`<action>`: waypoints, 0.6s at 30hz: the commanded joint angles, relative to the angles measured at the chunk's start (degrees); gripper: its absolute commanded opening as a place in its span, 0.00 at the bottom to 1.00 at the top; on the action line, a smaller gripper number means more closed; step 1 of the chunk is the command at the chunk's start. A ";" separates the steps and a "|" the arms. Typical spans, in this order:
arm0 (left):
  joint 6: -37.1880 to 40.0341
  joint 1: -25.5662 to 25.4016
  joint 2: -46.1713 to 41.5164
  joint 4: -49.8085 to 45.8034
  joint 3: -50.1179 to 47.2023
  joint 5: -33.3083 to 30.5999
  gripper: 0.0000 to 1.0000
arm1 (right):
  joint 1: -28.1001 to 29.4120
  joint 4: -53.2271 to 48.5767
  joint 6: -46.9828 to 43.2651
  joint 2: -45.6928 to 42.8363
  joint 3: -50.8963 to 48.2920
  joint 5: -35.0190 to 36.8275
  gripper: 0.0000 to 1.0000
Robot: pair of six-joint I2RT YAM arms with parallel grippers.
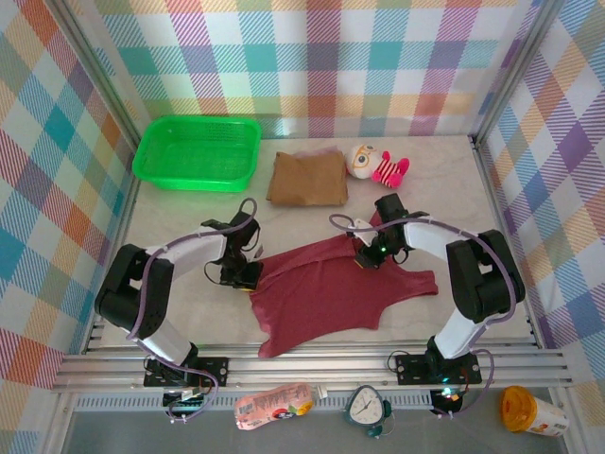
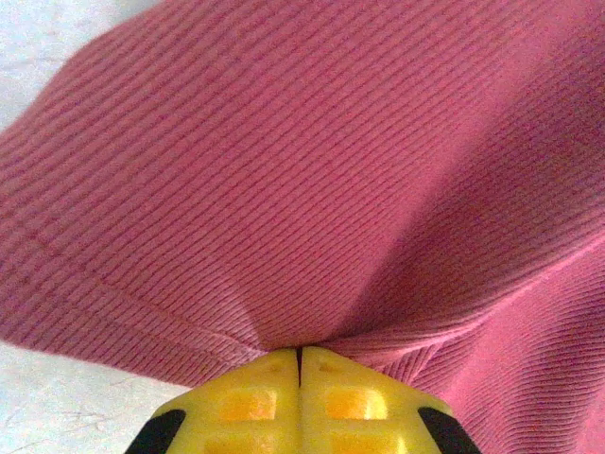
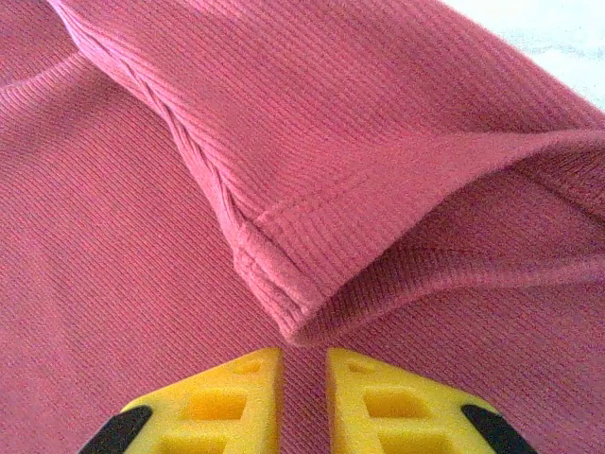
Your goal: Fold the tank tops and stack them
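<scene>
Plaid walls ring a pale worktop. Top view: the maroon top lies spread at 6 o'clock, the folded tan top at 12, the basket at 10 and the toy at 1. The left tool meets the maroon top's 9 o'clock edge, the right tool its 1 o'clock edge.

Left wrist: the tool is pinched closed on maroon cloth.

Right wrist: the tool stands slightly parted, with a folded hem just at 12 of its tips.

A dark maroon tank top lies spread and rumpled on the pale table, with the left gripper at its left edge and the right gripper at its upper right part. Behind it, a green basket, a folded tan-brown tank top and a pink-and-white striped plush toy sit in a row.
</scene>
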 commanded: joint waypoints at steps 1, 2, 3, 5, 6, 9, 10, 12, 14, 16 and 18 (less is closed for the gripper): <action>-1.51 -0.45 -3.06 -2.14 -0.66 -0.60 0.14 | 0.39 -5.91 0.79 -2.96 2.82 -2.33 0.21; -1.43 -0.48 -3.36 -2.66 -0.43 -0.02 0.15 | 0.40 -7.28 1.09 -3.68 3.24 -2.97 0.22; -1.42 -0.54 -3.58 -3.48 0.10 0.47 0.17 | 0.44 -8.59 1.30 -4.64 3.60 -3.13 0.24; -1.59 -0.62 -4.30 -5.29 1.45 1.15 0.22 | 0.40 -9.15 2.56 -6.89 3.61 -3.33 0.28; -1.82 -0.71 -4.95 -6.42 2.48 1.57 0.24 | 0.34 -8.00 4.62 -8.20 3.55 -3.48 0.30; -2.68 -0.62 -6.45 -8.96 6.76 2.64 0.30 | 0.36 -0.41 16.85 -9.92 3.40 -6.85 0.36; -3.27 -0.57 -6.41 -9.03 8.25 2.17 0.33 | 0.46 3.25 20.98 -9.35 3.08 -8.88 0.42; -4.02 -0.44 -5.31 -7.42 9.71 2.83 0.35 | 1.77 6.36 25.13 -6.99 3.17 -7.74 0.49; -4.40 -0.23 -2.82 -5.98 10.86 2.77 0.35 | 3.21 5.05 25.43 -3.69 4.76 -5.90 0.49; -4.73 -0.03 0.30 -4.19 11.71 2.21 0.35 | 4.21 3.72 26.28 -0.95 5.95 -3.79 0.48; -4.93 0.48 3.27 -2.02 11.74 1.23 0.34 | 5.10 1.65 26.22 0.84 7.20 -0.62 0.48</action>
